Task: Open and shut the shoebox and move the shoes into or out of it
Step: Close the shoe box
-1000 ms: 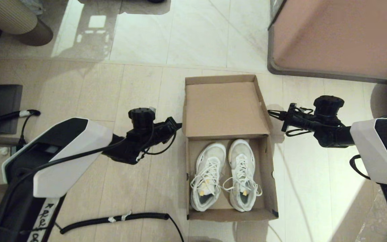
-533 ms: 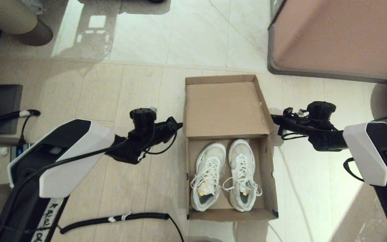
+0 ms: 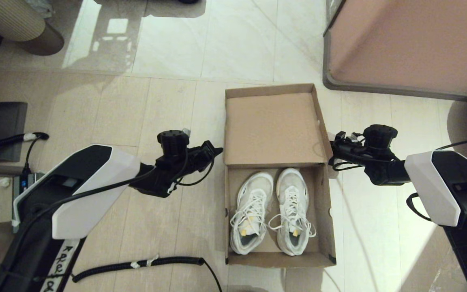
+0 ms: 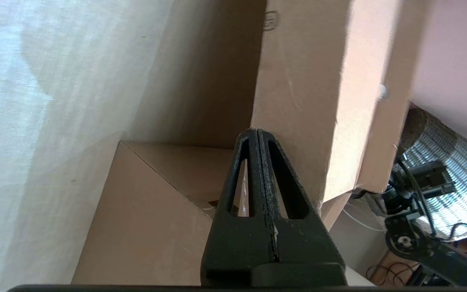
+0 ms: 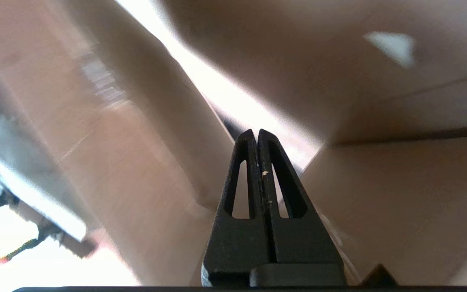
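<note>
Both pincers are pressed shut with nothing between their fingers, as each wrist view shows. Left pincer (image 3: 217,151) has its tip at the left edge of the raised lid (image 3: 274,125), just above the hinge corner of the shoebox (image 3: 322,211); in the left wrist view its closed tips (image 4: 257,134) sit against the lid's side wall. Right pincer (image 3: 331,142) meets the lid's opposite edge, so the lid stands between the two, and its closed tips (image 5: 256,134) point into the angle between cardboard faces. Nearer the robot than both pincers, the open box rests on the floor (image 3: 168,101) with the shoes (image 3: 272,211) side by side inside, toes toward the hinge. Beyond the right pincer stands a pinkish-brown furniture block (image 3: 412,44).
</note>
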Controlling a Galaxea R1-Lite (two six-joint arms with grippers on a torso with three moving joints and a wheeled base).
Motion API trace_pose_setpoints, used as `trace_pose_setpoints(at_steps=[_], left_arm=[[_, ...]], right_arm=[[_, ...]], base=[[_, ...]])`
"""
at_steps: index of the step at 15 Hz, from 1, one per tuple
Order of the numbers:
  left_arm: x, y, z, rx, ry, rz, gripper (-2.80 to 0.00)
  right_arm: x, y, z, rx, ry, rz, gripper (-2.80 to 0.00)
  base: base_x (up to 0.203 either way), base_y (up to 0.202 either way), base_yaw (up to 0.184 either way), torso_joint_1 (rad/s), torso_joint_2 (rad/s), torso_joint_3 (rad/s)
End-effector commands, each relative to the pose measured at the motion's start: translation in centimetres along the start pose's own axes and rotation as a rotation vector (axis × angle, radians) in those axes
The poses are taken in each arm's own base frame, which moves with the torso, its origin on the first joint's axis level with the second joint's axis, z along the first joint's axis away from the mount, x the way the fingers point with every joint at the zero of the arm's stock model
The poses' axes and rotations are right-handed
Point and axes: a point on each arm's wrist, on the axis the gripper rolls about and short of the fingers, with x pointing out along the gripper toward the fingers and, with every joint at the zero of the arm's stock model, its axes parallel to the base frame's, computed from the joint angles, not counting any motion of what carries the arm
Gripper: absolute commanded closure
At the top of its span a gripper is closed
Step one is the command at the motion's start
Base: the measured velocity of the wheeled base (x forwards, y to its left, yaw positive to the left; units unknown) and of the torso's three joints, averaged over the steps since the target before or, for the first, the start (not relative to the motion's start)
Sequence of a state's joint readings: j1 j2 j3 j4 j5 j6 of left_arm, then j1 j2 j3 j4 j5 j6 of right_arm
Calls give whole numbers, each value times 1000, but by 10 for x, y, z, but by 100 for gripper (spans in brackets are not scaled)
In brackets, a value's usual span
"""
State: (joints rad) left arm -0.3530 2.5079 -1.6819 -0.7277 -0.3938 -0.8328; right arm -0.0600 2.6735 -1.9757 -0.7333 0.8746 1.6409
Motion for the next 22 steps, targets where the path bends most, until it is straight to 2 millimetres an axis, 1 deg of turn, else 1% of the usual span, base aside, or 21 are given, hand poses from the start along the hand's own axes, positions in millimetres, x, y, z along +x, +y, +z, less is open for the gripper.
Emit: trace_pose_setpoints(at_steps=[1,4,7,11,15,17,18,20,22], left_arm=[[3,-1,-4,-3,7,-10,0],[5,-10,-5,5,5,-27,0],[1,-22,2,15,-9,-47,0],[-7,-44,15,31,-35,-80,0],[-9,-57,17,38,-38,-100,0],[-10,-62,18,43,-44,-109,0],[-11,-66,20,45,-48,-115,0],[-15,-76,23,49,-51,-125,0],[-21,-87,30,51,-54,-128,0]], right_arm=[[0,0,-1,-10,52,24,0],[0,8,-3,3,95,82,0],[-9,18,1,0,128,131,0],[-24,43,4,-43,174,163,0],[-32,60,2,-104,225,174,0],[-37,66,-1,-171,277,188,0],[-39,73,-3,-184,302,194,0],[-47,87,-8,-184,327,220,0],[-58,96,-8,-182,345,237,0]], base=[[0,0,0,0,0,0],[0,0,0,0,0,0],[0,0,0,0,0,0],[0,0,0,0,0,0],[0,0,0,0,0,0],[0,0,0,0,0,0],[0,0,0,0,0,0],[0,0,0,0,0,0],[0,0,0,0,0,0]])
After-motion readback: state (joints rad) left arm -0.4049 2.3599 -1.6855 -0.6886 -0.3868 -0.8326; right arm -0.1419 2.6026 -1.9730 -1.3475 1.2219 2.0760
